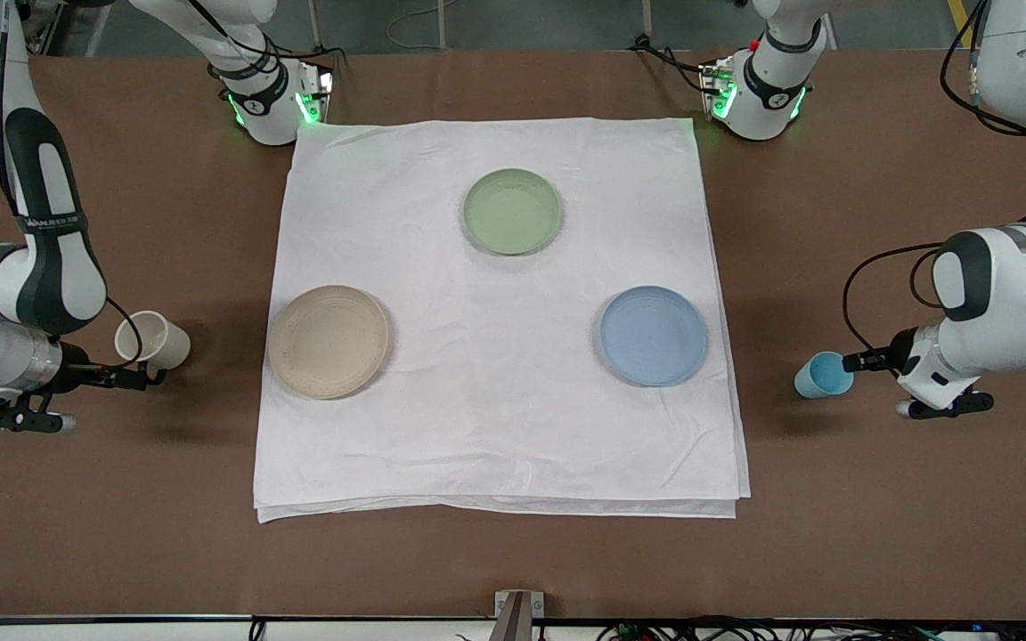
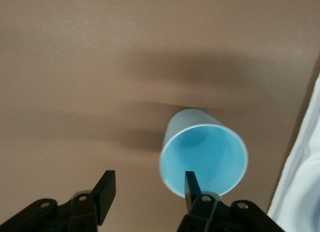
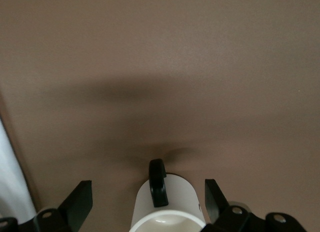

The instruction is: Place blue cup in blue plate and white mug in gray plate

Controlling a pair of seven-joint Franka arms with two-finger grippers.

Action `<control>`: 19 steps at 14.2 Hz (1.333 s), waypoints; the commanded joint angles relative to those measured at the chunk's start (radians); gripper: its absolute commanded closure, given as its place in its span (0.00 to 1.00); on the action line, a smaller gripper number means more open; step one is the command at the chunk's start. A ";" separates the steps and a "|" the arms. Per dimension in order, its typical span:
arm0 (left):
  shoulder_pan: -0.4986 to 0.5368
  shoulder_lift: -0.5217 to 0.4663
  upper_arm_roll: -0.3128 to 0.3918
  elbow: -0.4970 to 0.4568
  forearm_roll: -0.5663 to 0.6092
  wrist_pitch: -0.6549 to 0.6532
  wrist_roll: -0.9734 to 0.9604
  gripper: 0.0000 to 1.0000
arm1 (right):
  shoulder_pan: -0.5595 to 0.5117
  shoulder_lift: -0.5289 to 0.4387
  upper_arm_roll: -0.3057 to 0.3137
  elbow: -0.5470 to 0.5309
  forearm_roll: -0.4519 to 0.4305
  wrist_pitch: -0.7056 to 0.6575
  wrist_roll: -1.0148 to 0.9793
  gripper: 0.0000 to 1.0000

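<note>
Nothing is placed yet: the open left gripper [image 2: 147, 192] has one finger inside the blue cup [image 2: 204, 153], the open right gripper [image 3: 147, 202] straddles the white mug [image 3: 167, 204], and the blue plate [image 1: 653, 336] and gray plate [image 1: 328, 341] are empty.

We count three plates on the white cloth [image 1: 495, 356]: one blue plate [image 1: 653, 336], one gray plate [image 1: 328, 341] and one pale green plate [image 1: 512, 211]. Then two drinking vessels, one blue cup [image 1: 823, 375] and one white mug [image 1: 152, 341]. Two robot arms too, so we get one left gripper [image 1: 850, 361] and one right gripper [image 1: 143, 376].
</note>
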 commanded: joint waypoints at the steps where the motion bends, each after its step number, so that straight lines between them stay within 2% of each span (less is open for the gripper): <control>1: -0.004 0.034 -0.004 0.029 -0.026 0.009 -0.005 0.39 | -0.031 0.012 0.016 -0.058 0.006 0.068 -0.040 0.08; 4: -0.003 0.060 -0.004 0.029 -0.028 0.024 0.006 0.52 | -0.031 0.009 0.016 -0.147 0.006 0.143 -0.045 0.23; 7: -0.004 0.074 -0.005 0.032 -0.026 0.024 0.009 0.81 | -0.031 0.008 0.016 -0.151 0.006 0.132 -0.042 0.35; 9: -0.004 0.063 -0.005 0.037 -0.022 0.015 0.015 1.00 | -0.030 0.002 0.018 -0.150 0.006 0.097 -0.042 0.39; 11: -0.014 0.016 -0.025 0.034 -0.020 -0.006 0.011 1.00 | -0.030 -0.011 0.024 -0.150 0.007 0.082 -0.042 0.44; 13: -0.014 -0.040 -0.085 0.037 -0.021 -0.098 -0.009 1.00 | -0.031 -0.012 0.025 -0.150 0.007 0.068 -0.042 0.66; 15: -0.015 -0.080 -0.158 0.028 -0.020 -0.127 -0.064 1.00 | -0.030 -0.015 0.025 -0.150 0.007 0.063 -0.042 0.92; 16: -0.015 -0.094 -0.206 0.023 -0.015 -0.140 -0.125 1.00 | -0.030 -0.017 0.025 -0.144 0.009 0.060 -0.042 0.98; 19: -0.018 -0.083 -0.303 0.015 -0.011 -0.160 -0.265 1.00 | -0.022 -0.017 0.025 -0.110 0.029 0.047 -0.039 1.00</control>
